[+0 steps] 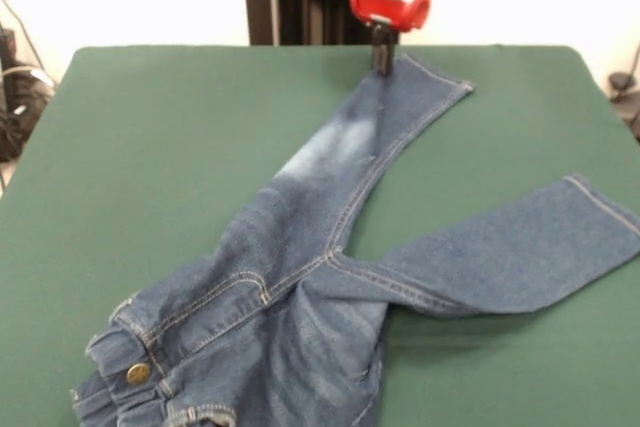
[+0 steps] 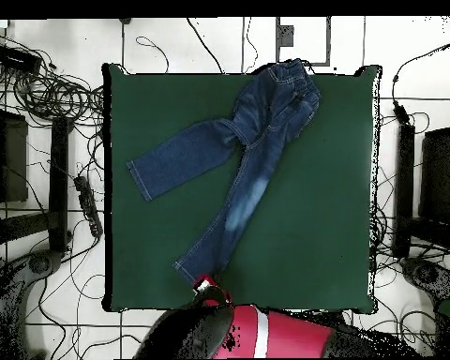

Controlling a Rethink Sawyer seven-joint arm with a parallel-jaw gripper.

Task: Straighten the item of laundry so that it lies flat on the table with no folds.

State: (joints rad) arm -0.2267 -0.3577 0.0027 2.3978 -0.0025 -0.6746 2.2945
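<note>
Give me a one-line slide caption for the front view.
Red and black gripper at the hem of one leg of small dark blue denim jeans, legs spread in a V on the green cloth table.

The small dark blue denim jeans point(image 1: 300, 277) point(image 2: 252, 141) with tan stitching lie spread on the green table point(image 1: 150, 147) point(image 2: 332, 216), legs splayed apart in a V. One leg carries a faded pale patch; the waistband end, with its brass button point(image 1: 138, 373), is bunched and folded at the table's edge.
</note>
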